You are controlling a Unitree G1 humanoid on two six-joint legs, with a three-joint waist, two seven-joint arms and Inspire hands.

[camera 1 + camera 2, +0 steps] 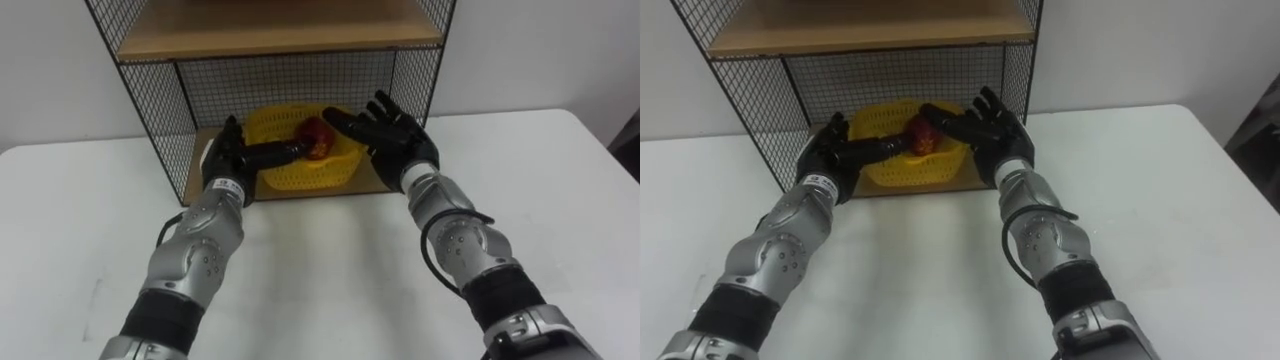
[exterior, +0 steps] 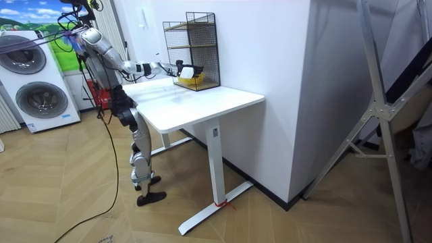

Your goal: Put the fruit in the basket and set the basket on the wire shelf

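Resting on the black wire shelf's [image 1: 150, 95] lower wooden board [image 1: 370, 185], the oval yellow plastic basket [image 1: 300, 176] lies with its long axis left to right (a red fruit [image 1: 318, 138] sits inside). The left hand [image 1: 230, 158], fingers straight, reaches over the left rim toward the fruit; the right hand [image 1: 398, 138], fingers spread, flanks the right rim.

Black metal mesh is seen on the wire shelf [image 1: 150, 100], matt wood on its boards [image 1: 280, 30], perforated yellow plastic on the basket [image 1: 300, 175], glossy red skin on the fruit [image 1: 318, 140], smooth matt white on the worktop [image 1: 330, 270].
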